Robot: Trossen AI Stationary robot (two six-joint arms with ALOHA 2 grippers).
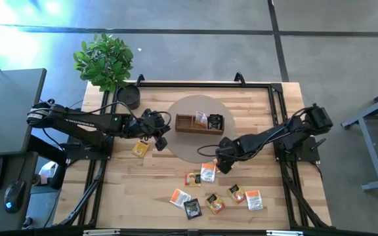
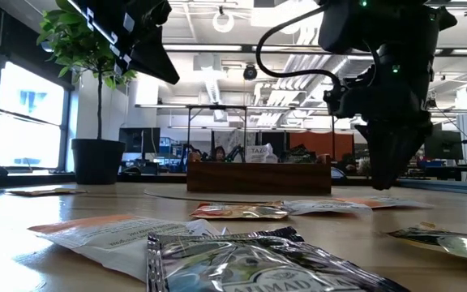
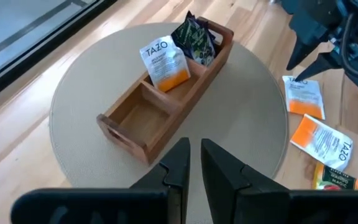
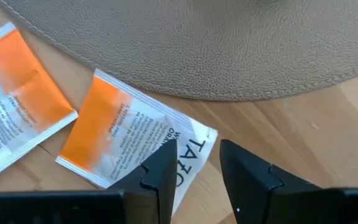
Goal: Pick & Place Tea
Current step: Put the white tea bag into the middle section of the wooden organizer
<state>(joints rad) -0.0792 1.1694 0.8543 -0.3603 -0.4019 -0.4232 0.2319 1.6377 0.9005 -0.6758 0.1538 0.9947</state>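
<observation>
The long wooden tray [image 1: 188,124] stands on a round beige mat [image 1: 189,149]. A white-and-orange packet [image 3: 163,62] and a black packet [image 3: 194,40] stand in two of its compartments, and the compartment nearest my left gripper is bare. My left gripper [image 3: 195,152] is shut and hovers over the mat beside that end of the tray. My right gripper [image 4: 197,155] is open, points down, and hangs just above the white end of a white-and-orange packet [image 4: 123,134] lying flat on the wood at the mat's near edge. A second such packet [image 4: 17,93] lies beside it.
Several more packets [image 1: 215,203] lie scattered on the table toward its near edge. A yellow one [image 1: 140,149] lies near my left gripper. A plant [image 1: 105,59] in a dark pot [image 1: 128,96] stands at the far left corner. A black frame [image 1: 277,105] borders the table.
</observation>
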